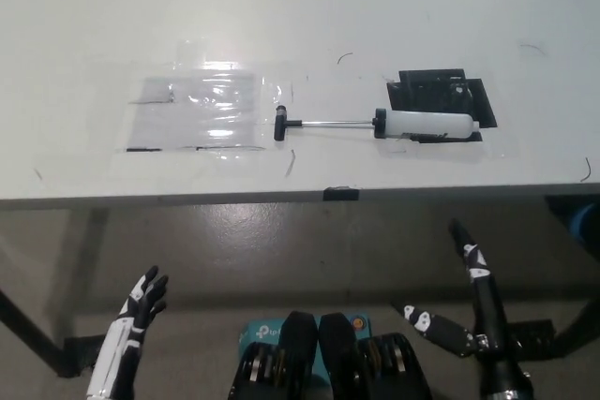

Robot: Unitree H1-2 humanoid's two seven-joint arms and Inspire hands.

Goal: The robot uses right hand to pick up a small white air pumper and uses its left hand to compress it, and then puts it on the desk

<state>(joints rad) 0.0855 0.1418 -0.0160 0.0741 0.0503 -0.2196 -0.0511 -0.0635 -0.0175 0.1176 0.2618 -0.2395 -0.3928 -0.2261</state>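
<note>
- Both hands sit low, below the desk edge: right hand black, fingers spread, holding nothing; left hand white, at lower left, also open and empty.
- Task looks unstarted: no pick, no compress, no put-down yet.
- Air pumper lies flat on the desk, right of centre, well apart from both hands.
- White barrel partly over a black patch; metal rod drawn out to the left, ending in a black T-handle.
- Clear plastic sheet just beside the handle end.
</note>
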